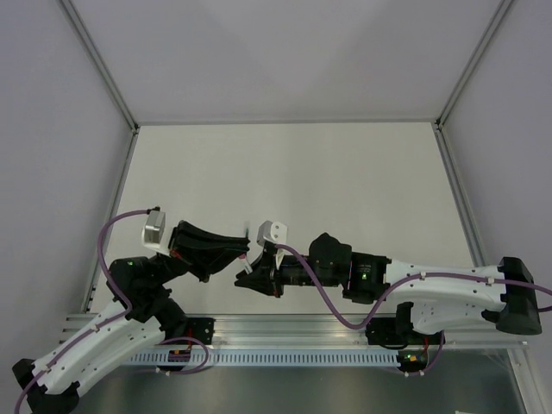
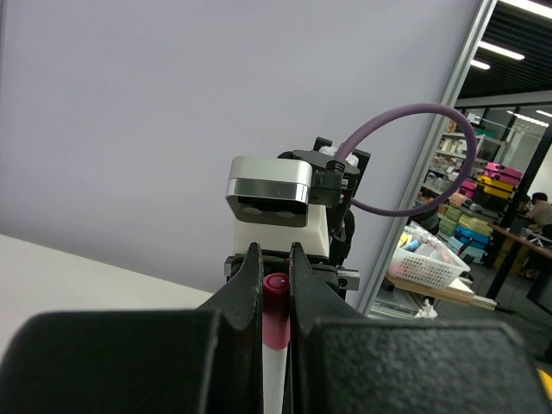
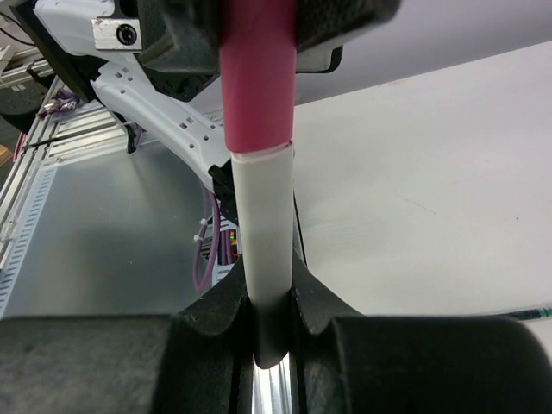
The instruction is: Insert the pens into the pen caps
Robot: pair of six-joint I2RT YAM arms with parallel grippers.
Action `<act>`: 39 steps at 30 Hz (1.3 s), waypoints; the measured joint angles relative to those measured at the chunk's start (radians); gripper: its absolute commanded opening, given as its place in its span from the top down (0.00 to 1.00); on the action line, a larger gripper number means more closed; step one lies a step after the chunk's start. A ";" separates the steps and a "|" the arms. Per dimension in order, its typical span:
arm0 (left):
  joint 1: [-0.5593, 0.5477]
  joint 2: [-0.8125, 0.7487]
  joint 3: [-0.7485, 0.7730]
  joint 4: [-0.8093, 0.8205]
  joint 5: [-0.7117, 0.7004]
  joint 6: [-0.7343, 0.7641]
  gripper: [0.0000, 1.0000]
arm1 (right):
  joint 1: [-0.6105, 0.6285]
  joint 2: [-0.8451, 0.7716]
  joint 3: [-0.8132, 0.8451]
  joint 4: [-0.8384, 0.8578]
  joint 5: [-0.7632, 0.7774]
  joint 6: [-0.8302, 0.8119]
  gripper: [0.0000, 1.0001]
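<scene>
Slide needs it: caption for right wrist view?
Right gripper grips white pen; left gripper holds red cap on it.

Left pincer (image 1: pixel 245 253) opposite right pincer (image 1: pixel 244 277)

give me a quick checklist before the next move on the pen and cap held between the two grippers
1. Right gripper shut on the white pen: ok.
2. Left gripper shut on the red cap: ok.
3. Cap and pen in one straight line: ok, seen in the right wrist view.
4. Cap meets the white barrel with no gap: ok.
5. Cap pushed fully home: cannot tell, the inside is hidden.
6. Next pen and cap located: cannot tell; only the end of what looks like a dark green pen shows on the table, at the edge of the right wrist view.
</scene>
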 measured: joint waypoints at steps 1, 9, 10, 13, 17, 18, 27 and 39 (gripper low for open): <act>0.000 0.000 -0.008 0.019 0.004 -0.002 0.98 | -0.001 0.000 0.003 -0.006 -0.007 0.002 1.00; 0.002 0.001 -0.040 0.139 0.019 -0.031 0.98 | -0.003 0.000 0.049 -0.061 -0.057 0.015 1.00; 0.002 0.003 -0.045 0.154 0.019 -0.040 0.98 | -0.003 0.000 0.053 -0.068 -0.063 0.015 1.00; 0.003 0.016 -0.053 0.195 0.020 -0.062 0.98 | -0.003 0.000 0.070 -0.093 -0.067 0.015 1.00; 0.006 0.034 -0.057 0.257 0.018 -0.105 0.98 | -0.003 0.008 0.108 -0.131 -0.081 0.006 1.00; 0.006 0.042 -0.060 0.282 0.018 -0.116 0.98 | -0.003 0.013 0.119 -0.139 -0.085 0.003 1.00; 0.008 0.038 -0.055 0.280 -0.034 -0.171 0.98 | -0.008 0.034 0.194 -0.233 -0.074 -0.055 1.00; 0.008 -0.011 -0.037 0.123 -0.090 -0.164 0.98 | -0.010 0.043 0.260 -0.377 0.000 -0.119 1.00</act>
